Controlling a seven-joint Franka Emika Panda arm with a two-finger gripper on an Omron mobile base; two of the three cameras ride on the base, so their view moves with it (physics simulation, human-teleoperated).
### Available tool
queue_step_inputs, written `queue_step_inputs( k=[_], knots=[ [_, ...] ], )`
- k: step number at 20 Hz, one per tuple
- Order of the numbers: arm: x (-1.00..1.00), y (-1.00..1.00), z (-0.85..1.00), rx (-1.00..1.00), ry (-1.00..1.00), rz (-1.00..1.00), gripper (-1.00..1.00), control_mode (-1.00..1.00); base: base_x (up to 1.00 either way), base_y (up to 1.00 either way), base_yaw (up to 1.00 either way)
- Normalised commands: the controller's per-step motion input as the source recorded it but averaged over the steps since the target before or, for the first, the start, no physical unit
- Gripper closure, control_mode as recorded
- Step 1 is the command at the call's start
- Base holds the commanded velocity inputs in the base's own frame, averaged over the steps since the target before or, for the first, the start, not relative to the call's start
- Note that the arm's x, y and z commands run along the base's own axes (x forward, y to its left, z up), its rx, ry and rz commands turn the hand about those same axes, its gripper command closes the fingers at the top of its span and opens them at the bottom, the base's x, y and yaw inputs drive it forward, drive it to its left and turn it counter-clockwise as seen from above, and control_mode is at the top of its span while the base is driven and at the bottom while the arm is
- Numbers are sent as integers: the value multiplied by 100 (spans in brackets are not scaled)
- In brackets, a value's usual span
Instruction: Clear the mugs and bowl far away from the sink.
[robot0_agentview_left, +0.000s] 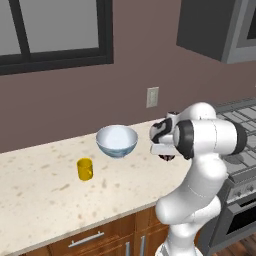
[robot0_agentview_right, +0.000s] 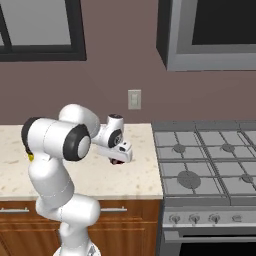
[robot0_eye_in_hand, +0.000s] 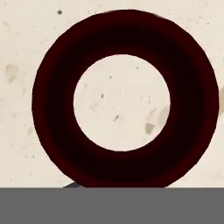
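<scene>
The dark maroon mug is resting upright on the counter under the hand, its long axis running straight up and down, its mouth facing up toward the wrist camera. In the hand view it is showing as a thick, near-black maroon ring, and the speckled cream counter is showing both around the ring and through its middle — no handle can be made out there.

The gripper is sitting above the counter's right end, near the stove, its fingers drawn nearly together; they appear to be pinching the mug's wall, though the tips themselves are hidden. In the left base view just a sliver of the mug is peeking out below the white hand, and in the right base view a small dark red patch is showing under the gripper.

The left base view is showing the other pieces: the pale blue-white bowl is standing upright on the counter, just left of the gripper, and the yellow mug is standing upright further left and nearer the front edge, well apart from the bowl. The right base view is giving the stove burners, the wall outlet and the dark cabinet overhead — the arm's big white joint is covering the counter where the bowl would be.
</scene>
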Motion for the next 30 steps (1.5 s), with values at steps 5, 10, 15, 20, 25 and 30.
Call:
queue_step_inputs(
  k=[5,10,15,20,25,30],
  knots=[
    [32,0,-26,0,7,0,100,-100,0,0,0],
    [25,-1,-3,1,4,0,-100,-100,0,0,0],
    [0,-5,3,1,-2,0,-100,-100,0,0,0],
    [-5,0,22,1,-9,-1,-100,-100,0,0,0],
    [-9,0,42,0,-11,-7,-100,-100,0,0,0],
    [-35,0,67,1,-4,0,-100,-100,0,0,0]
  ],
)
